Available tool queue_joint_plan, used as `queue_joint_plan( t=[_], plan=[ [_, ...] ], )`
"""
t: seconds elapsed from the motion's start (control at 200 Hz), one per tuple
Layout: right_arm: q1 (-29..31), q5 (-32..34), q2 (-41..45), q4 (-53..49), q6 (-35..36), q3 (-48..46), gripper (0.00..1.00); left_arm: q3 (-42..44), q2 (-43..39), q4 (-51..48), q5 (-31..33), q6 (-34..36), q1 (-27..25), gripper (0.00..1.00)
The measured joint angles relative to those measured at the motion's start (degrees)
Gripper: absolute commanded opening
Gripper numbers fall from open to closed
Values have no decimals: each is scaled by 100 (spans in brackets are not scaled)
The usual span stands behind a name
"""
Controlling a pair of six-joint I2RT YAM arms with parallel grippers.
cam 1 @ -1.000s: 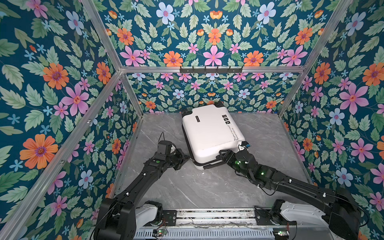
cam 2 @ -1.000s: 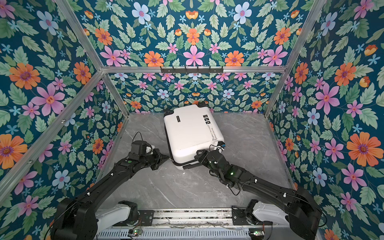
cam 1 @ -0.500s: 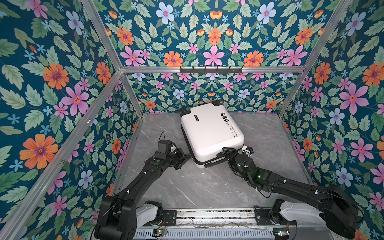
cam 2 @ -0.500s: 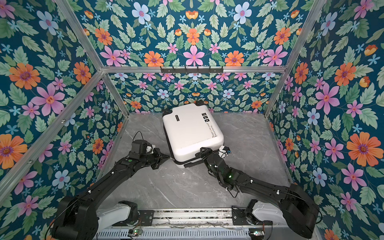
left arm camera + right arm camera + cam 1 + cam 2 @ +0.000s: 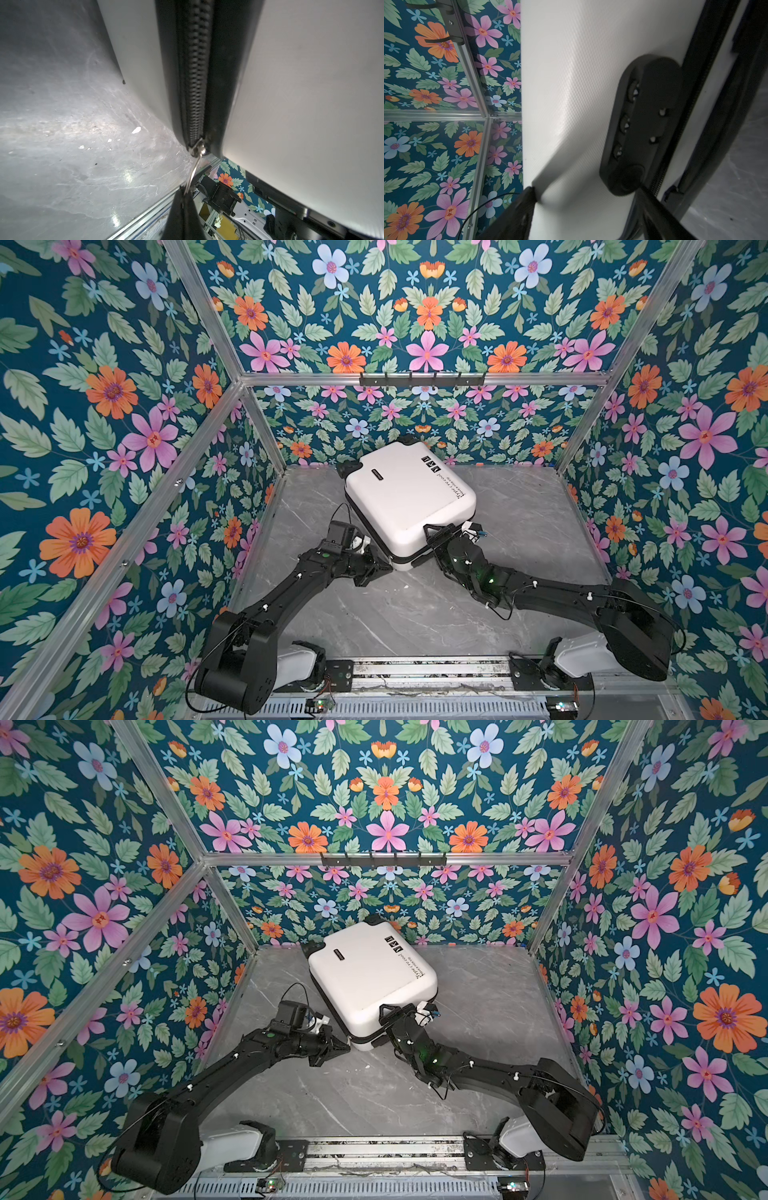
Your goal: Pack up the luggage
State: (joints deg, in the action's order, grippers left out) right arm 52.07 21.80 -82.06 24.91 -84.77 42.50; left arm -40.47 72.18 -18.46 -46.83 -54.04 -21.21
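Luggage [image 5: 407,497] pinched by its zip pull [image 5: 193,170] in the closed left gripper [image 5: 184,199], slider [image 5: 197,148] just beyond, meshed teeth running away from it. Lies shut on the table [image 5: 415,614], long axis slanting from the near corner, by the left arm, toward the back wall. Likely calls for a pull along the seam toward the lock [image 5: 641,124]. Straddled there by the right gripper [image 5: 586,191], jaws wide across the shell edge. Pinch visible only from the left wrist; lock only from the right.
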Motion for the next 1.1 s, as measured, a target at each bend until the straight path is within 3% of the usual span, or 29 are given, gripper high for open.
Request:
queue_joint_plan(
  t=[0.165, 0.46, 0.72, 0.935, 1.1],
  plan=[
    [0, -146, 374, -361, 260, -70, 63, 24, -151, 48, -70, -15, -24, 0],
    [9, -59, 1530, -1961, 837, -114, 63, -334, -94, -223, -22, -46, -116, 0],
    [-63, -70, 2124, -2911, 1187, -466, 67, -706, 133, -229, 382, 11, -890, 0],
    [-546, -195, 2892, -3250, 1182, -1012, 67, -968, 258, -308, 623, -76, -1314, 0],
    [-544, -529, 2909, -3171, 1021, -1163, 52, -1252, 389, -256, 903, -103, -1687, 0]
  ],
)
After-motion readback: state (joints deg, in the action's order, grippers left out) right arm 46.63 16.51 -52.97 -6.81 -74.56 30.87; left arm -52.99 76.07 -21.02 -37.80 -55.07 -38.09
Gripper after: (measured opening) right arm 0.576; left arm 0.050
